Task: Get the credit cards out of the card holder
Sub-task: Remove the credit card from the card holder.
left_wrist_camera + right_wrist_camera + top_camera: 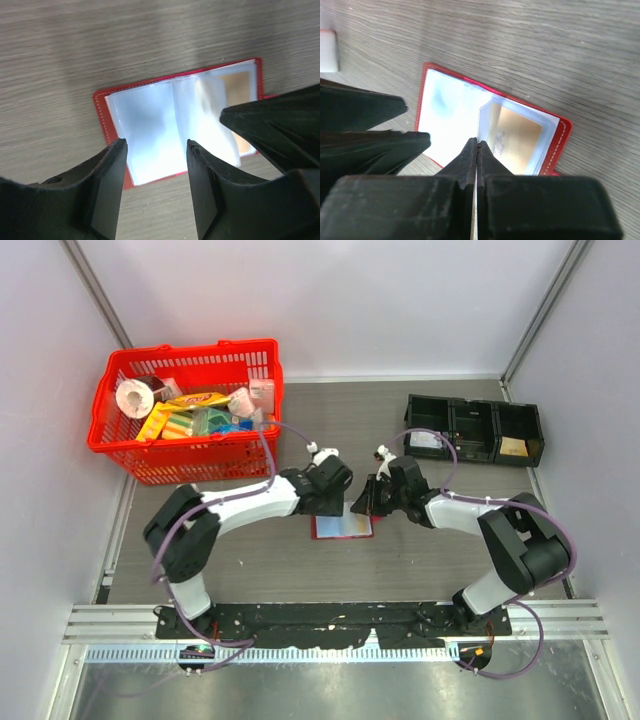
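Observation:
The red card holder (342,526) lies spread open on the wooden table between both arms, its pale blue clear pockets facing up (150,125) (445,115). A tan credit card (516,136) sits inside a clear pocket on one half (235,82). My left gripper (156,146) hovers open just above the holder's far edge, with nothing between its fingers (335,505). My right gripper (477,143) is shut, its tips at the edge of a raised clear pocket leaf by the fold (362,504). I cannot tell whether that leaf is pinched.
A big red basket (185,350) full of packets stands at the back left. Black bins (475,430) sit at the back right. A small white object (327,50) lies at the left edge of the right wrist view. White walls surround the table.

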